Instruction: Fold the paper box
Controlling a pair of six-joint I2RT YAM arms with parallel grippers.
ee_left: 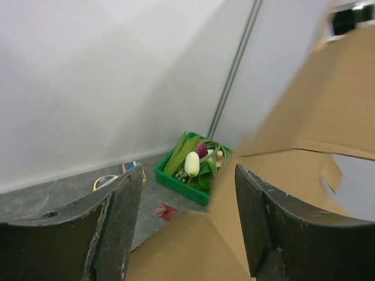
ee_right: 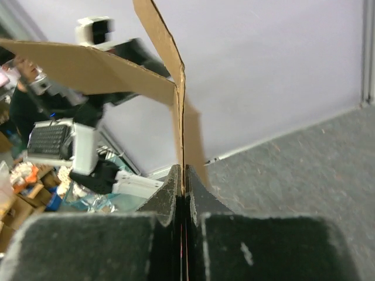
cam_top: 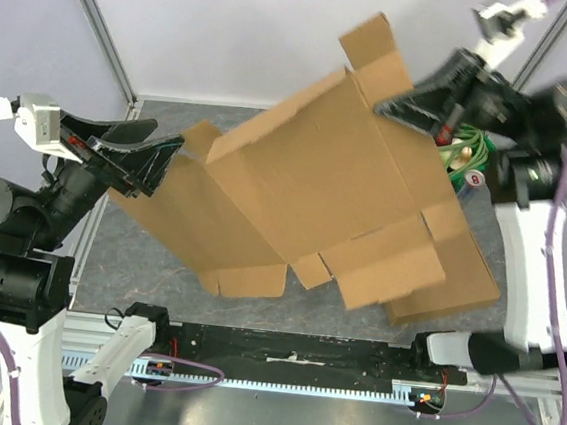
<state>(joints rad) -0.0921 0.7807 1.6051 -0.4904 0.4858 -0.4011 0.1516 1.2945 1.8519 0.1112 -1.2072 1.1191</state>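
vegetables fill green bin; right tool pinches box (flat), left tool spread.

The paper box is finished in plain brown; the worktop is mottled grey; the crate is coloured green.

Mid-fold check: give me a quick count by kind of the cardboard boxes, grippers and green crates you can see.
cardboard box: 1
grippers: 2 (left gripper open, right gripper shut on the box)
green crate: 1
Total: 4
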